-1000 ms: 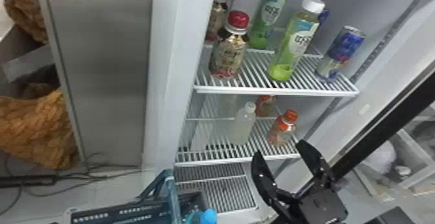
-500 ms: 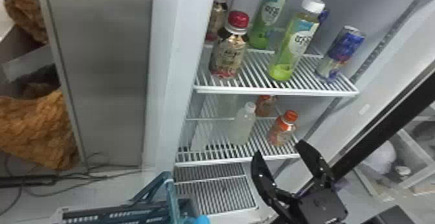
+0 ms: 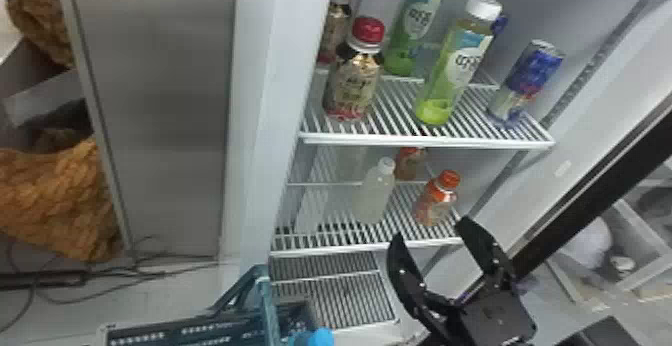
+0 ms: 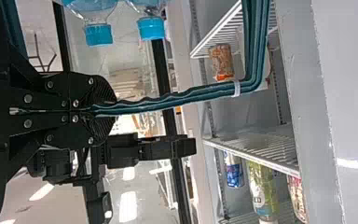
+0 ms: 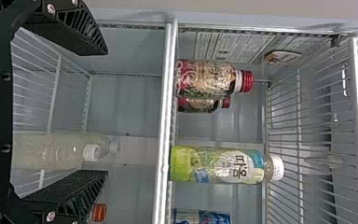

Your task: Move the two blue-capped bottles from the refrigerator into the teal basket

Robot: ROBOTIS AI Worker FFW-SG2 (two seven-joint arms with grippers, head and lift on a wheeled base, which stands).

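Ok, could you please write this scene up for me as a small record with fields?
place: a refrigerator with wire shelves
upper shelf: red-capped bottles, green drink bottles, a blue can
lower shelf: a pale, white-capped bottle, an orange-capped bottle
blue-capped bottles: two, seemingly in the teal basket
left gripper: closed on the basket's handle
right gripper: open and empty, near the lower shelf's front
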